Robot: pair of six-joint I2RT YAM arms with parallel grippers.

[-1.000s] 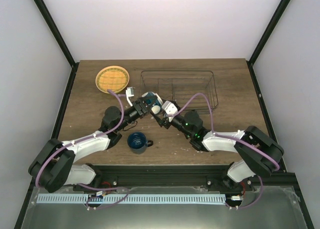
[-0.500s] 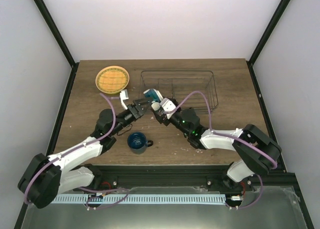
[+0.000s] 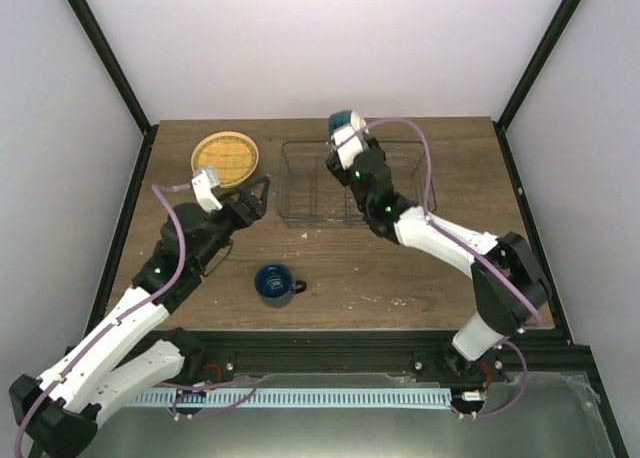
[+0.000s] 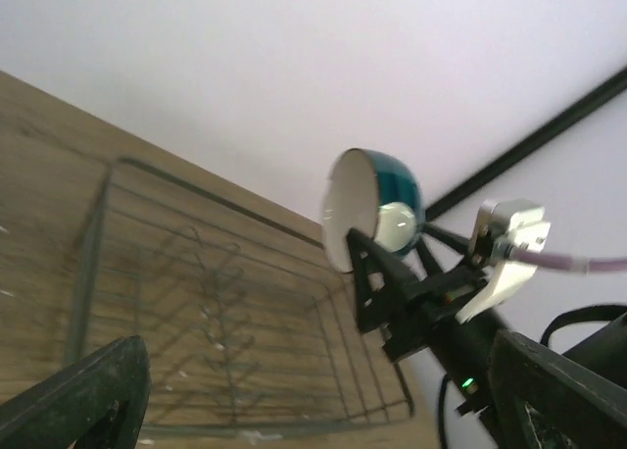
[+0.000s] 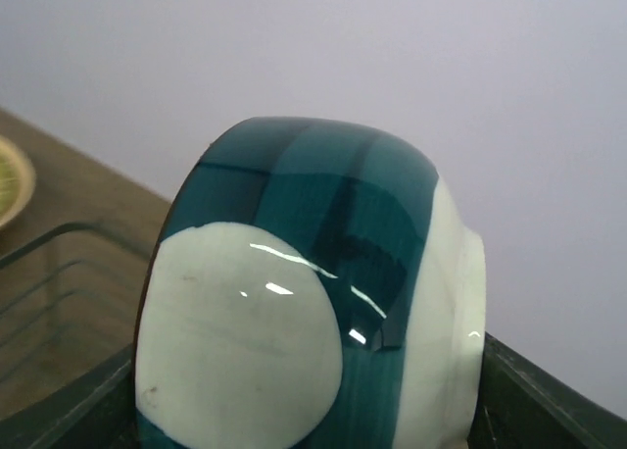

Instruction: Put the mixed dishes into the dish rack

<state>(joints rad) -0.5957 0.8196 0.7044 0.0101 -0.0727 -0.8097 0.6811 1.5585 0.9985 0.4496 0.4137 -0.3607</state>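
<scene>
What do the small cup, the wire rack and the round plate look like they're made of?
Small cup: likely glazed ceramic; glossy teal and white surface with sharp highlights.
Dish rack: thin dark wire, probably coated metal, with a dull look.
Round plate: yellow-orange with a grid face; plastic or ceramic, too small to tell.

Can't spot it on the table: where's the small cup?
Top view: the cup is gripped in the right claw, above the far edge of the dish rack, right of the orange plate.
</scene>
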